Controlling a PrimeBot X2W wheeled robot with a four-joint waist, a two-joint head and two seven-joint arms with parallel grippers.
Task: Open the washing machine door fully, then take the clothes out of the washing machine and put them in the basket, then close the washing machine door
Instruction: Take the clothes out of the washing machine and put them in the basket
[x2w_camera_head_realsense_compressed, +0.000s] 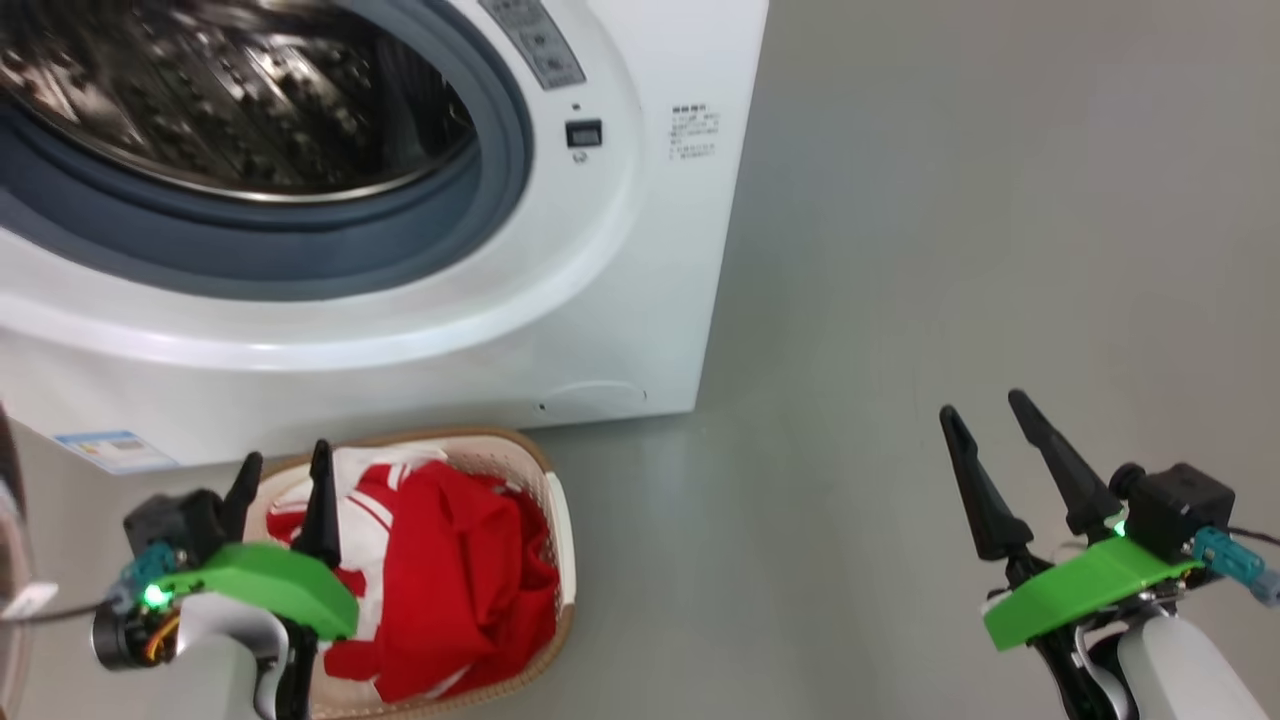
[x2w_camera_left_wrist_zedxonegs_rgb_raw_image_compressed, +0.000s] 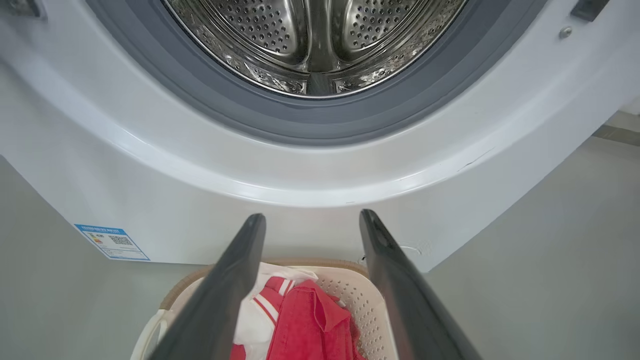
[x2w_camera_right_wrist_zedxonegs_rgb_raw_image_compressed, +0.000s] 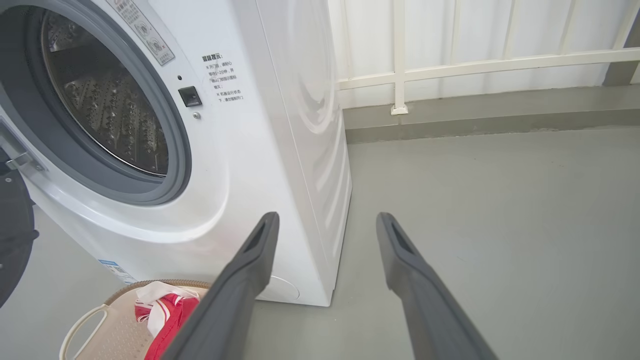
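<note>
Red clothes (x2w_camera_head_realsense_compressed: 460, 580) lie in the basket (x2w_camera_head_realsense_compressed: 545, 470), just in front of the washing machine (x2w_camera_head_realsense_compressed: 640, 300).
My left gripper (x2w_camera_head_realsense_compressed: 285, 460) hangs above the basket, fingers spread with nothing between them; my right gripper (x2w_camera_head_realsense_compressed: 982, 405) is spread and empty too, well off to the side over the grey floor (x2w_camera_head_realsense_compressed: 900, 250).

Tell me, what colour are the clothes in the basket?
The clothes are red with white stripes, best in head view.
</note>
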